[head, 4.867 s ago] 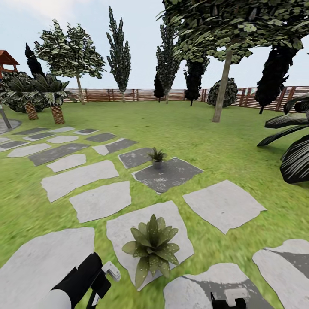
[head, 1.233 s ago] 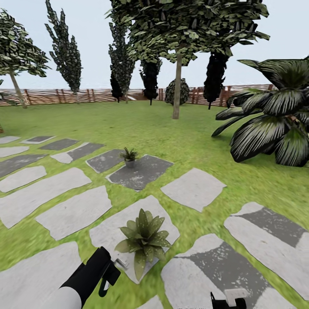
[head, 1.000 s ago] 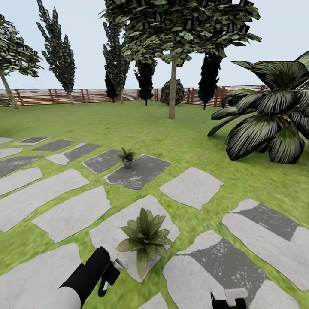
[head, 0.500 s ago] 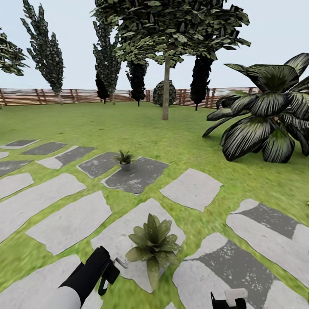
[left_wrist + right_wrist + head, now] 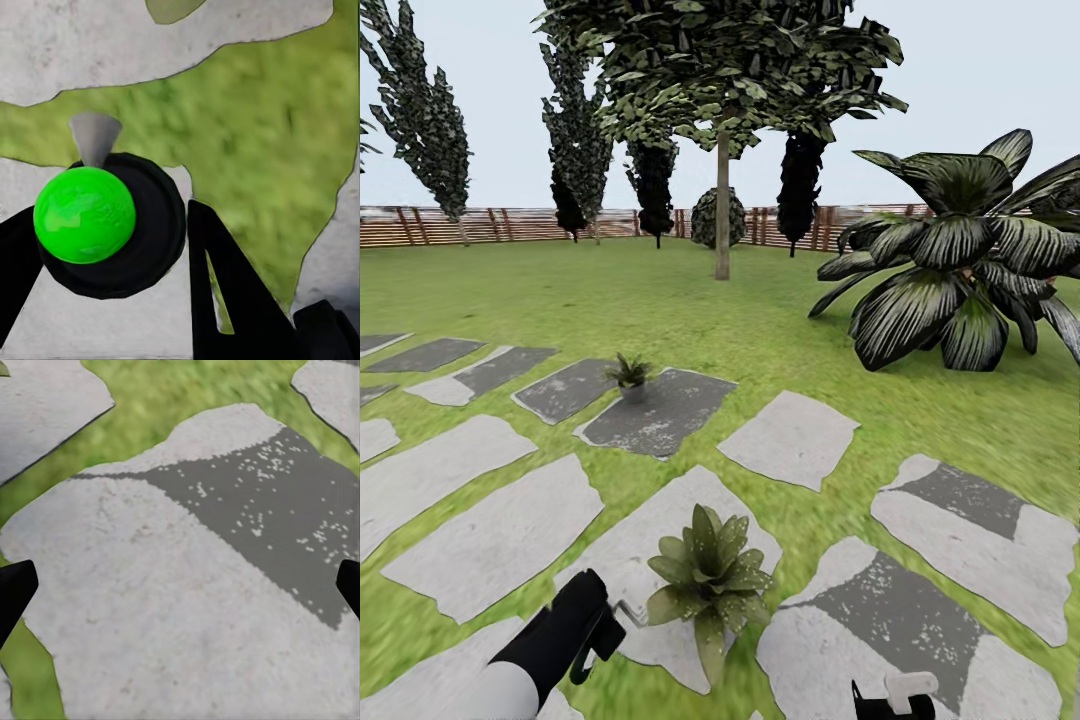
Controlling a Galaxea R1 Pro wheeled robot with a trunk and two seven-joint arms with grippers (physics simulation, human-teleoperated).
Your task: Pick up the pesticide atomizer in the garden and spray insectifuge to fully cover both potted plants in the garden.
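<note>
We find the left gripper (image 5: 112, 247) clamped on the atomizer (image 5: 84, 214), its nozzle beside the near plant (image 5: 707, 580) at the edge of a pale stone (image 5: 660, 545). The far plant (image 5: 628, 375) stands on a dark stone's edge (image 5: 660, 415). The right gripper (image 5: 180, 585) is spread and empty. We advise aiming the nozzle squarely over the rosette before spraying, then covering every leaf.

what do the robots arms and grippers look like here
In the head view the left arm is a glossy black tube that turns white nearer the body, with a small pale grey piece at its tip. The right gripper peeks in as a black body with a white block on top. In both wrist views the fingers are plain matte black, tapering wedges; no cables or markings are visible.
</note>
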